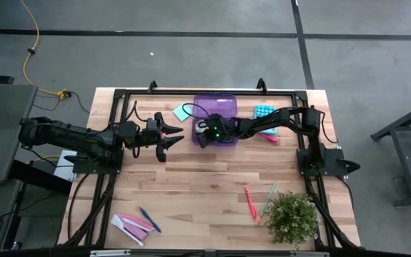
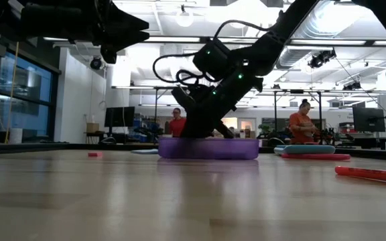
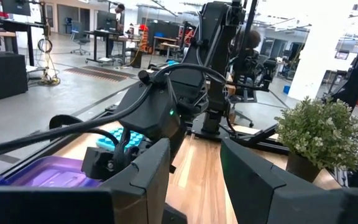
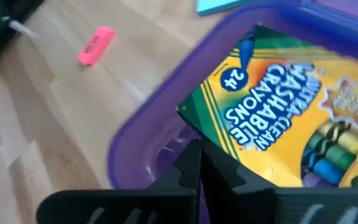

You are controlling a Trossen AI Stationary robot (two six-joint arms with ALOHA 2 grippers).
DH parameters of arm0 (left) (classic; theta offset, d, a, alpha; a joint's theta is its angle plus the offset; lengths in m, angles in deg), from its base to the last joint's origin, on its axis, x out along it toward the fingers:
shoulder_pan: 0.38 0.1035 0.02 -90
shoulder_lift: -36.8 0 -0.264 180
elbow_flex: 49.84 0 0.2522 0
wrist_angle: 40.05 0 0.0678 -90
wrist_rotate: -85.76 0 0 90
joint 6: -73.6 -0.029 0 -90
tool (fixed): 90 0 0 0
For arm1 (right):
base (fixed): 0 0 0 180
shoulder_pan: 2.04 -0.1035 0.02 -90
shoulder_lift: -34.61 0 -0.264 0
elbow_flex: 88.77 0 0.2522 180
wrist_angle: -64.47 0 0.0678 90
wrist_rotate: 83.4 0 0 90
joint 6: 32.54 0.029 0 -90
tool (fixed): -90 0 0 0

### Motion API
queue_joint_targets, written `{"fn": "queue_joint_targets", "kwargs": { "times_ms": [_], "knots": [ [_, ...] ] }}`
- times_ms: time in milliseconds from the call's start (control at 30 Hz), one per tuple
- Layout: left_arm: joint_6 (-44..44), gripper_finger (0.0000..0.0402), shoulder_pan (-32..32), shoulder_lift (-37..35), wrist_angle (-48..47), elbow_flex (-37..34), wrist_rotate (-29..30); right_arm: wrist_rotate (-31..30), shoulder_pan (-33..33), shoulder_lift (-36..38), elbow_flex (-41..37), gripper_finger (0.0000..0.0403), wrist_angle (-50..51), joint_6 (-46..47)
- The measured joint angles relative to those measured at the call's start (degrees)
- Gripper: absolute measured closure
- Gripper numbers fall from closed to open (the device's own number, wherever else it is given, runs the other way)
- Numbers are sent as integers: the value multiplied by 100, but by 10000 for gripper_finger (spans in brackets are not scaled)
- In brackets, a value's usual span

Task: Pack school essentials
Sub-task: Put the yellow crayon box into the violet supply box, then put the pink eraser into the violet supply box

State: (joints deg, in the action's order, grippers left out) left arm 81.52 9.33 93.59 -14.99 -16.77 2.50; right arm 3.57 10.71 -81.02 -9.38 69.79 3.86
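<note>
Jaws of the right gripper [image 4: 194, 163] look closed to a thin seam, tips at the crayon box [image 4: 278, 124], beside its edge, not gripping it. Crayon box lies tilted inside the purple bin [image 1: 223, 104], long axis running away from the fingers. Glossy printed card, flat rectangular; bin is translucent plastic with rounded corners. Pink eraser [image 4: 96, 45], small matte block, rests on the wood just outside the bin. Left gripper [image 1: 171, 141] hovers beside the bin, jaws parted, empty. Right arm is the nearer one to the box. Orange-red pen [image 1: 250, 201] and green pen [image 1: 267, 200] lie near the potted plant [image 1: 292, 218]; blue pen [image 1: 149, 219] by the front left corner.
</note>
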Motion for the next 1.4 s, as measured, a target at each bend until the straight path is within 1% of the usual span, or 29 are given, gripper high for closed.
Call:
{"fn": "queue_joint_targets", "kwargs": {
  "times_ms": [267, 400, 467, 533, 600, 700, 733, 800, 900, 967, 1033, 1100, 1167, 1267, 1300, 1400],
  "knots": [
    [31, 270, 2, 0, 1, 0, 2, -10, -3, 2, 0, 403, -9, -38],
    [36, 270, 1, 0, -2, 0, 2, 167, -15, 69, 0, 403, -134, -232],
    [39, 270, 0, 0, -4, 0, 4, 166, -15, 197, 0, 403, -155, -362],
    [39, 270, 2, 0, -7, 0, 3, -10, -15, 344, 0, 403, -111, -526],
    [42, 270, 0, 0, -31, -1, 2, -125, -15, 537, 0, 403, 29, -674],
    [42, 270, 1, 0, -51, 0, 0, -170, -35, 949, 0, 403, 453, -1170],
    [42, 270, 1, 0, -55, 0, 0, -275, -64, 1118, -27, 403, 674, -1349],
    [42, 270, 0, 0, -102, 0, 0, -736, -193, 1516, -234, 403, 932, -1656],
    [11, 270, 0, 0, -216, -4, -2, -1417, -460, 2310, -972, 403, 905, -1993],
    [-3, 270, 0, -38, -225, -4, -2, -1572, -617, 2931, -1681, 403, 462, -2046],
    [-22, 270, 0, -52, -171, -4, -2, -1537, -792, 3543, -2521, 403, -468, -2228],
    [-110, 270, 0, -50, -160, -4, -4, -1261, -956, 4049, -3306, 403, -1640, -2581],
    [-222, 270, 2, -50, -126, -4, -4, -847, -1027, 4397, -3932, 403, -2853, -2891],
    [-397, 270, -3, -50, -128, -4, -29, -763, -995, 4674, -4459, 403, -4218, -3357],
    [-426, 270, -2, -50, -128, -4, -32, -750, -966, 4719, -4499, 403, -4426, -3522],
    [-626, 270, -5, -50, -129, -4, -60, -677, -836, 4790, -4443, 403, -4436, -4076]
  ]
}}
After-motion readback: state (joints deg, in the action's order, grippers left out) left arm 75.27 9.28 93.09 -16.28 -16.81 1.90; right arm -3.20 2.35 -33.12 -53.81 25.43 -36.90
